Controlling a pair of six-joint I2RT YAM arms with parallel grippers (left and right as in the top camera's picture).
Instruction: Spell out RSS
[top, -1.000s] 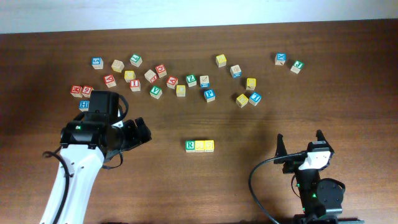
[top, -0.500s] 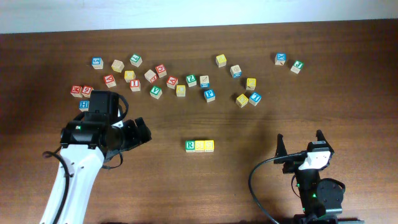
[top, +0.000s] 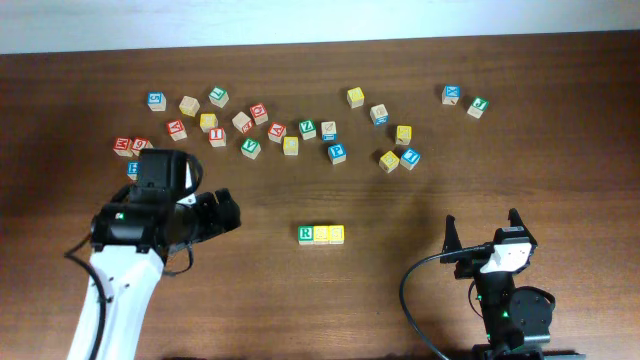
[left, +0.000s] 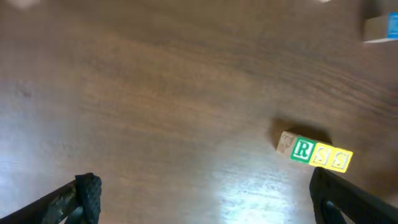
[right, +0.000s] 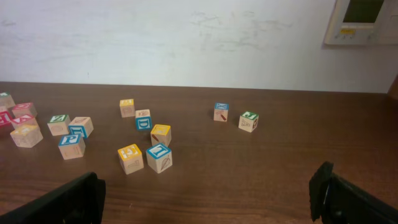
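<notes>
Dark wooden table (top: 560, 150) here, and the row of three small wooden cubes reading R-S-S (top: 321, 234) sits mid-table, cubes touching, below the scattered coloured letter blocks (top: 307, 129). Left gripper (top: 231, 212) and right gripper (top: 481, 221) are both spread wide, holding nothing, well apart from the row.

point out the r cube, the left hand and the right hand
R cube (top: 306, 234): overhead view, on its top face with the green letter.
Left hand (top: 231, 210): overhead view, midway between its fingertips.
Right hand (top: 482, 222): overhead view, midway between its fingertips.
</notes>
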